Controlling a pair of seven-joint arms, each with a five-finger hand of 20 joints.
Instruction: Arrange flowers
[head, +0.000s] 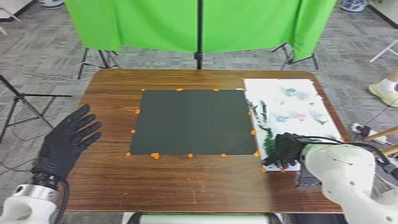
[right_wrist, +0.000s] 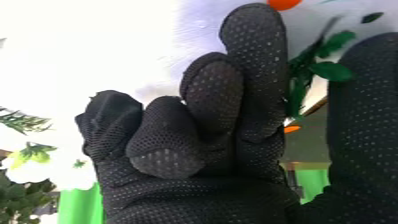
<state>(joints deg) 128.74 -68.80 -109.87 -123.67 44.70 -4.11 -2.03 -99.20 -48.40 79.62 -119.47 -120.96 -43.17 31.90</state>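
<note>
My left hand (head: 64, 142) is open above the table's left side. My right hand (head: 282, 150) is over the front left corner of the white board (head: 277, 86), by the dark green stems (head: 262, 120) along the board's left edge. Pale blue flowers (head: 293, 93) and pinkish ones (head: 285, 118) lie on the board. In the right wrist view my right hand (right_wrist: 204, 200) is nearly closed, the fingers curled in, and a leafy green stem (right_wrist: 302, 77) shows between the thumb and the nearest finger. Whether they touch it, I cannot tell. White flowers (right_wrist: 31, 169) show beyond the hand.
A dark grey mat (head: 191, 122) with orange markers along its edges lies mid-table (head: 178, 185), left of the board. Green cloth (head: 142, 25) hangs on a stand behind the table. Tripod legs stand behind and to the left.
</note>
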